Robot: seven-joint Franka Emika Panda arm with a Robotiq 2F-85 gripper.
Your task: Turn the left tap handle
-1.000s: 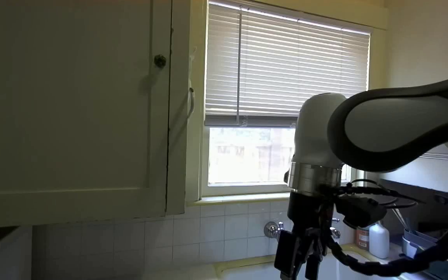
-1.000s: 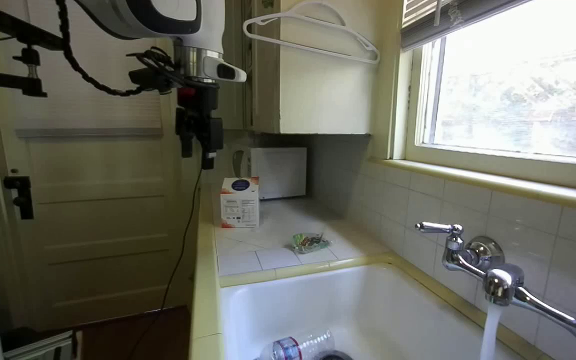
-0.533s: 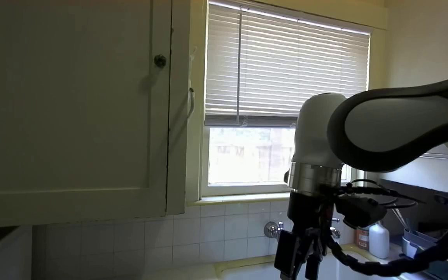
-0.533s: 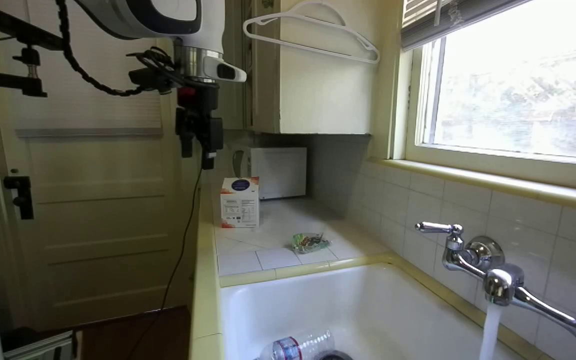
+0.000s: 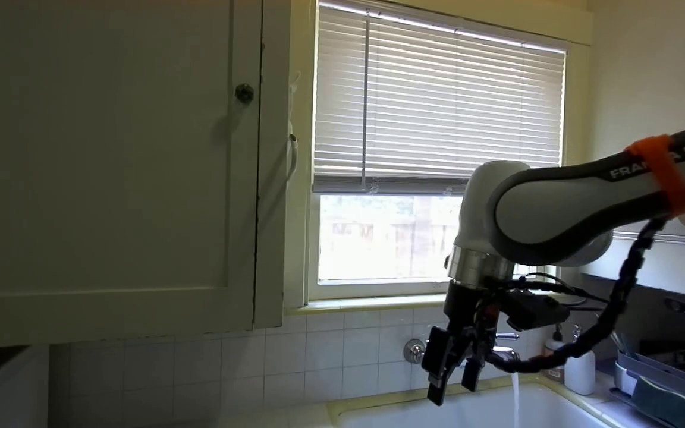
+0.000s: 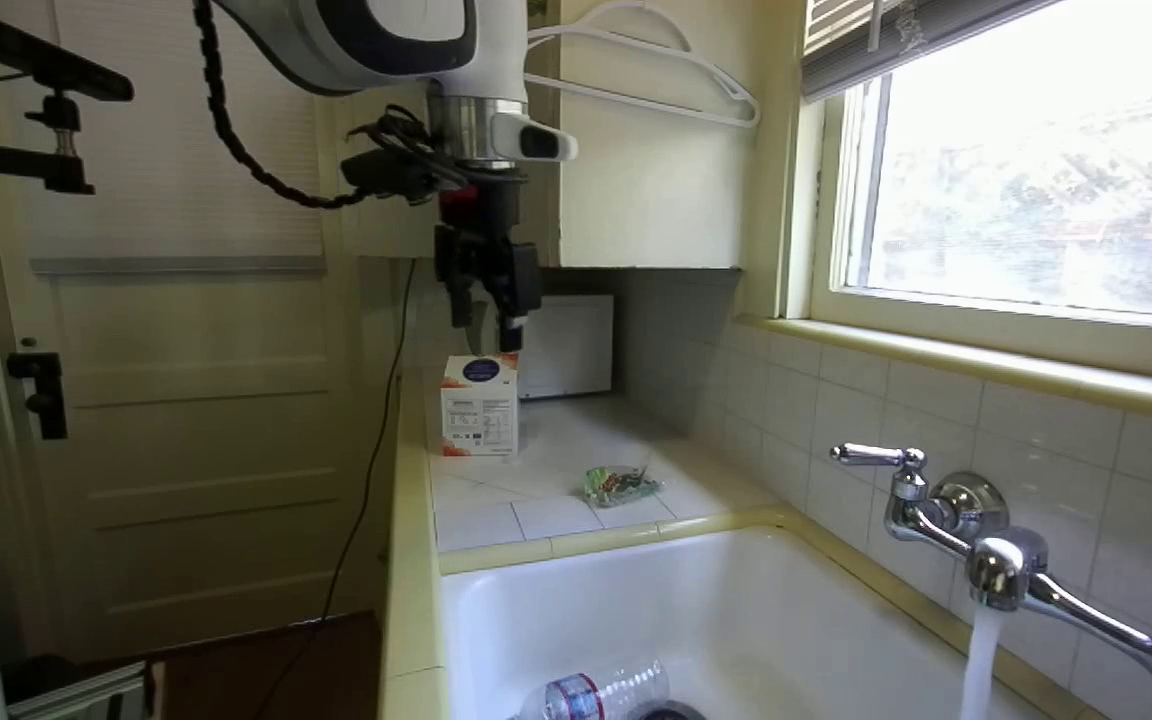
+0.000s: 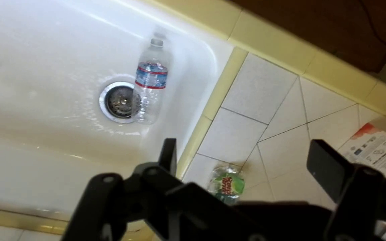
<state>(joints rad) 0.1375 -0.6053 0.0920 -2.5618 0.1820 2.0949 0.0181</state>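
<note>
Hanging in mid-air, my gripper (image 7: 241,159) holds nothing, its fingers (image 7: 327,170) well apart. Farther off, at the left end of the wall-mounted chrome tap (image 6: 1006,565), the left tap handle (image 6: 874,456) should feel rigid and slick; I'd pinch it close to the free tip (image 6: 840,453).

Super bright window (image 5: 384,238), daylight coming in under partly lowered blinds (image 5: 437,107). The wall (image 5: 323,351) below the yellowish sill (image 6: 986,369) is white tile. Cupboard (image 5: 110,148) front's pretty dim, there's a panelled door (image 6: 206,450) with a dark handle (image 6: 51,395), and the floor (image 6: 211,665) is dark reddish brown.
</note>
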